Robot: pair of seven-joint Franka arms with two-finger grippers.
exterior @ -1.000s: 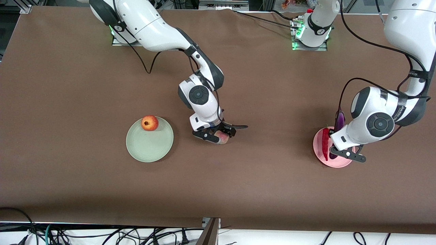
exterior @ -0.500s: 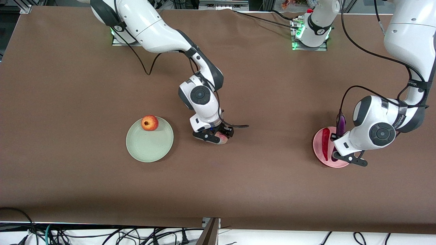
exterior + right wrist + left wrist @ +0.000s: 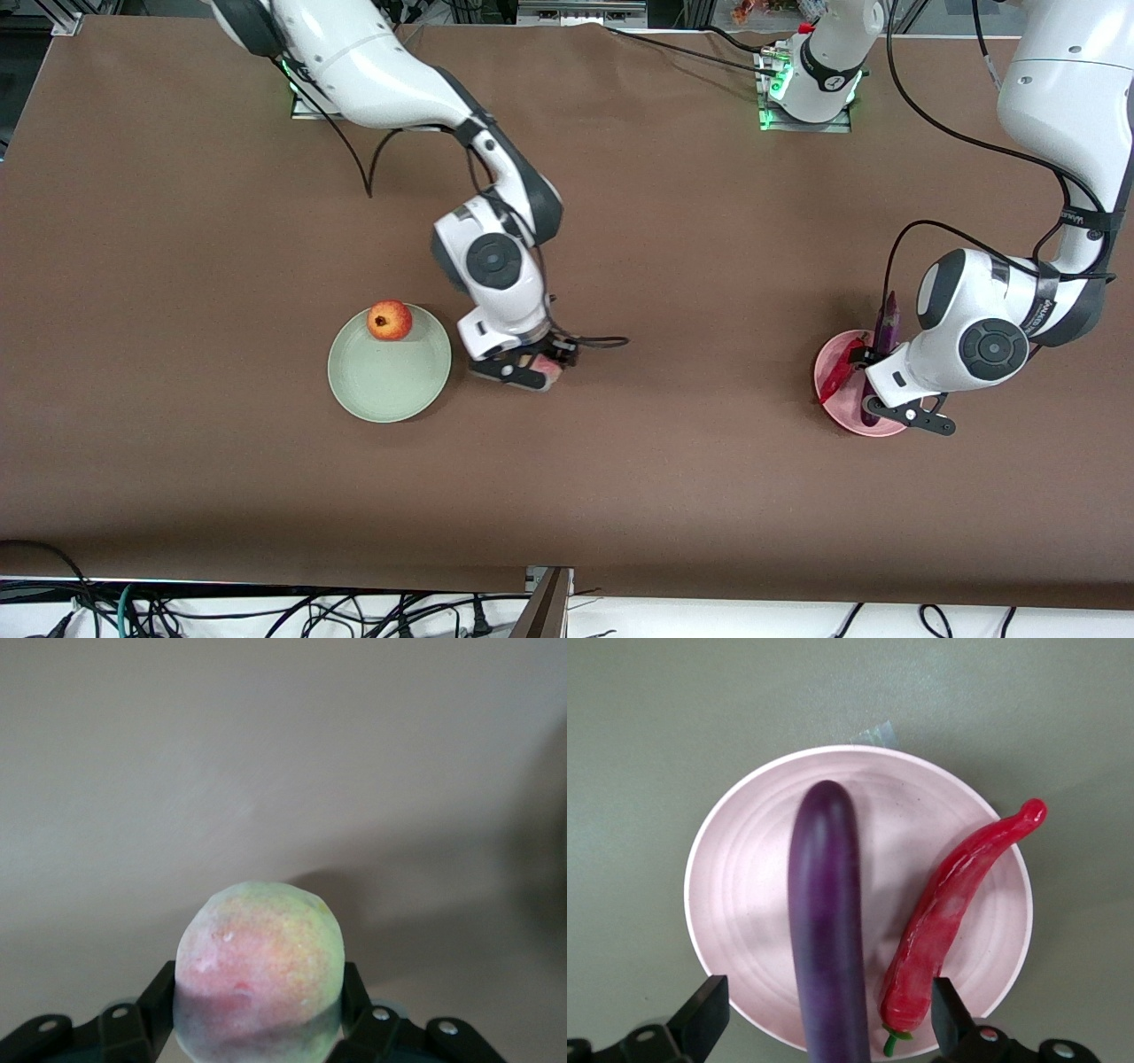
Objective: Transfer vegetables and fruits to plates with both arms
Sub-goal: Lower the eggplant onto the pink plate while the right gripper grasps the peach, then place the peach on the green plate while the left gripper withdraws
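Brown table [image 3: 177, 266] bears 2 plates; room edge apparently cable-strewn.

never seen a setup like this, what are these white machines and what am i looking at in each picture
These are two white robot arms bolted to a brown table, each ending in a two-finger gripper. The wide picture comes from a high camera facing them. The two close-ups come from cameras on each arm's wrist, looking down past its jaws.

The right gripper has its jaws shut on a peach, just beside a pale green plate that carries a pomegranate-like fruit.

The left gripper hangs with its jaws open over a pink plate at the left arm's end of the table. A purple eggplant and a red chili pepper lie side by side on that plate, and neither is gripped.
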